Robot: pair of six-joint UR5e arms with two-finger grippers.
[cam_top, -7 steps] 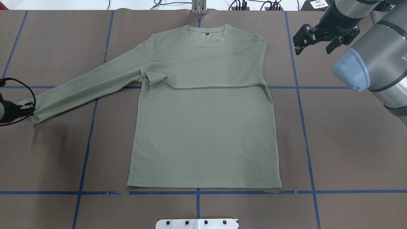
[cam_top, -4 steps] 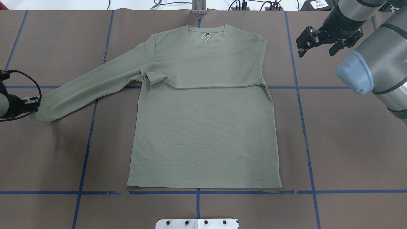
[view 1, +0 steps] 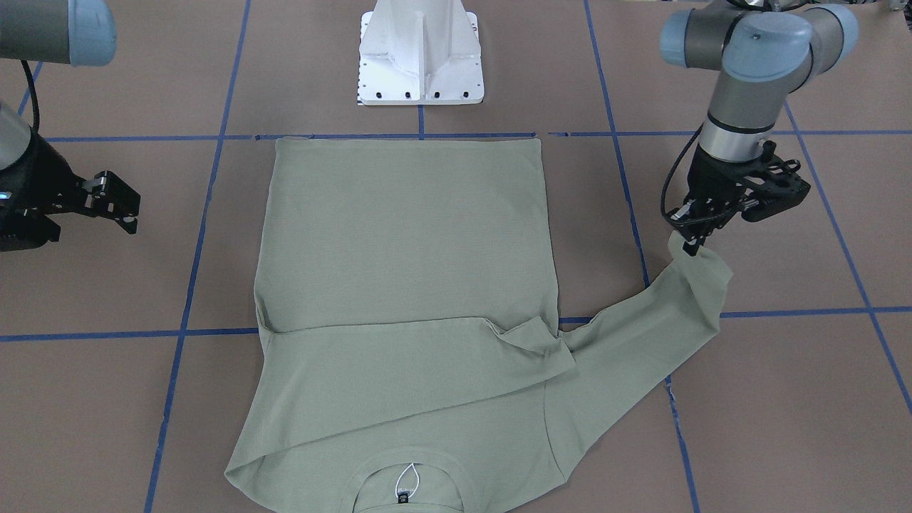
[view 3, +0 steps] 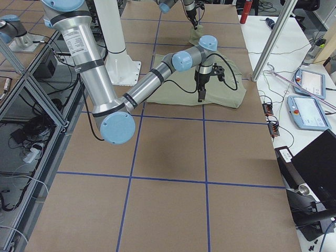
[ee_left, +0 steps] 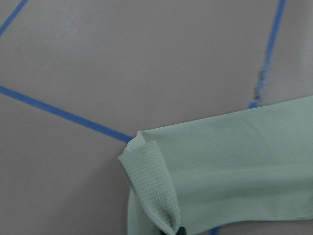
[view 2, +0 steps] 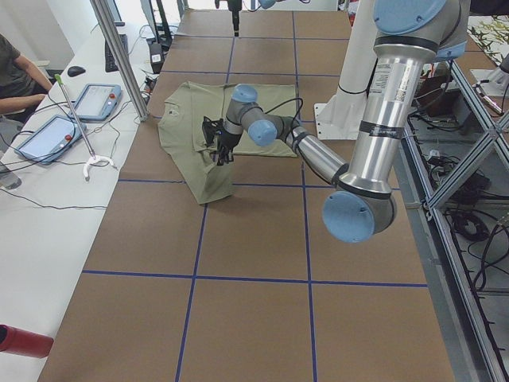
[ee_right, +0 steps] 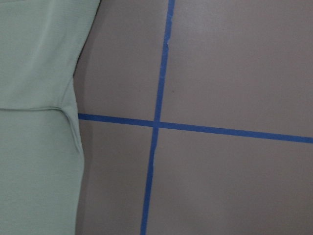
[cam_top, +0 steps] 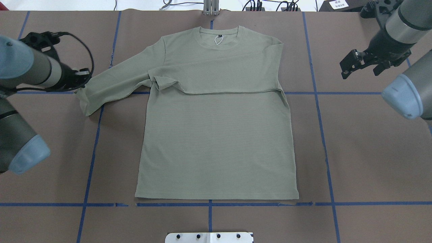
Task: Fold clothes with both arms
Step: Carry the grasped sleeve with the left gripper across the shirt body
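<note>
The sage-green clothes [cam_top: 216, 135] are one long-sleeved shirt lying flat, neck at the far edge, with one sleeve folded across the chest. My left gripper [cam_top: 81, 79] is shut on the cuff of the other sleeve [cam_top: 101, 89], holding it raised so the sleeve bends. From the front, the left gripper [view 1: 695, 239] pinches that cuff above the table. The left wrist view shows the curled cuff [ee_left: 151, 186]. My right gripper [cam_top: 359, 72] hangs open and holds nothing, to the right of the shirt and apart from it. The right wrist view shows the shirt's side edge [ee_right: 34, 98].
Blue tape lines [cam_top: 324, 135] grid the brown table. The white pedestal base [view 1: 420, 57] stands at the near edge by the hem. Cables [cam_top: 270, 5] lie beyond the far edge. A desk with tablets [view 2: 95, 99] and a seated person [view 2: 16, 72] sit alongside.
My left gripper has carried the cuff from the table's far left inward and toward the far edge, bending the sleeve. The right gripper, still open, moved right and nearer the robot.
</note>
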